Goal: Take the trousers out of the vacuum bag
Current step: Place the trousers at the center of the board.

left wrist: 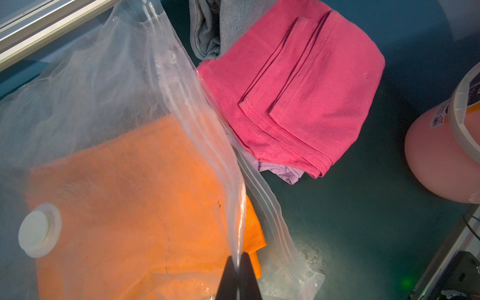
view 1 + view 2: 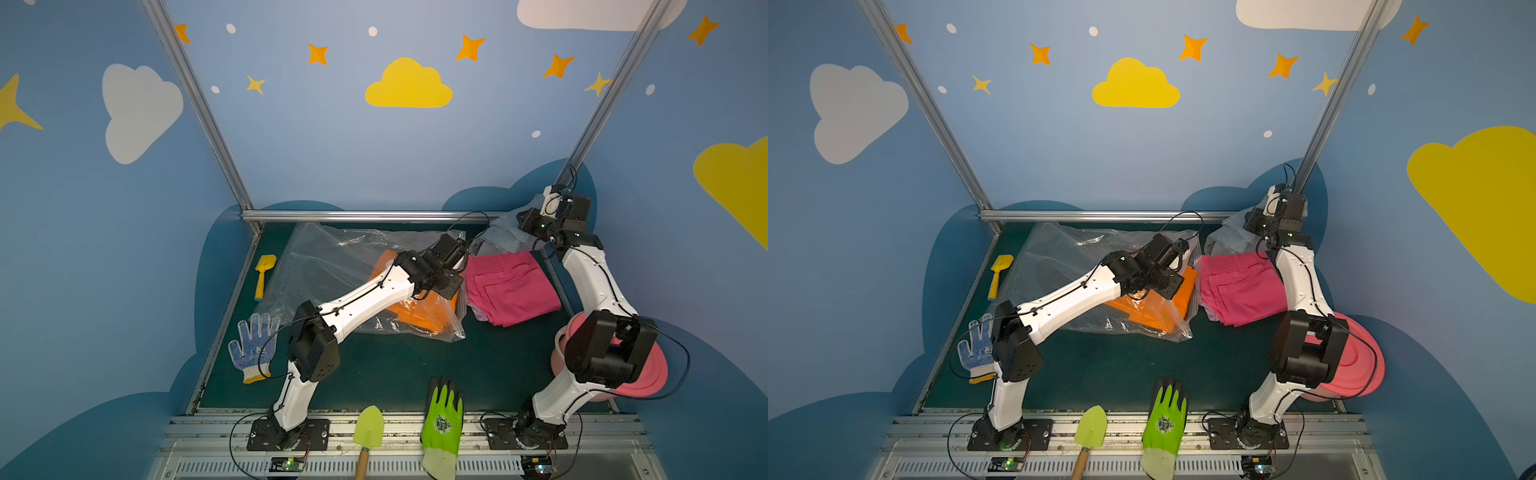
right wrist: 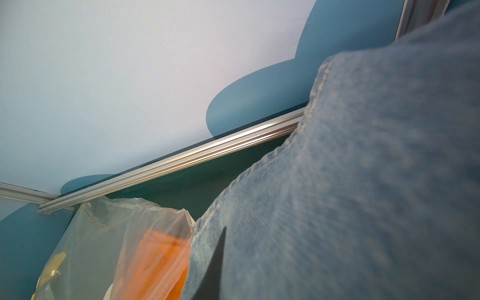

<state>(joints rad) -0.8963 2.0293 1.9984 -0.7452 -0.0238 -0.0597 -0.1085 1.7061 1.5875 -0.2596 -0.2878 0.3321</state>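
Left wrist view: the left tool [image 1: 238,265] is closed on the upper sheet of the bag [image 1: 104,78] at its open mouth, both fingers pinching the clear plastic. The zip strip [image 1: 262,187] runs just beside them. Orange trousers [image 1: 130,194] lie inside the bag under the plastic, next to the white valve [image 1: 39,230]; one corner shows uncovered in the mouth. Pink trousers [image 1: 298,91] lie folded on the table [image 2: 395,374] just outside the mouth, touching the bag's edge. They rest on lilac trousers [image 1: 283,172], of which only a corner shows. Denim trousers [image 2: 505,239] sit behind the pink pair at the far right corner and rise to the right tool [image 2: 523,222]. Right wrist view is mostly filled with denim, one dark finger [image 3: 218,267] against the cloth; the right tool grips the denim, its second finger hidden. A pink bucket [image 2: 652,374] stands under the right arm. A dotted glove [image 2: 253,349], green glove [image 2: 442,419], yellow spade [image 2: 264,274] and green spade [image 2: 368,428] lie apart from the bag.
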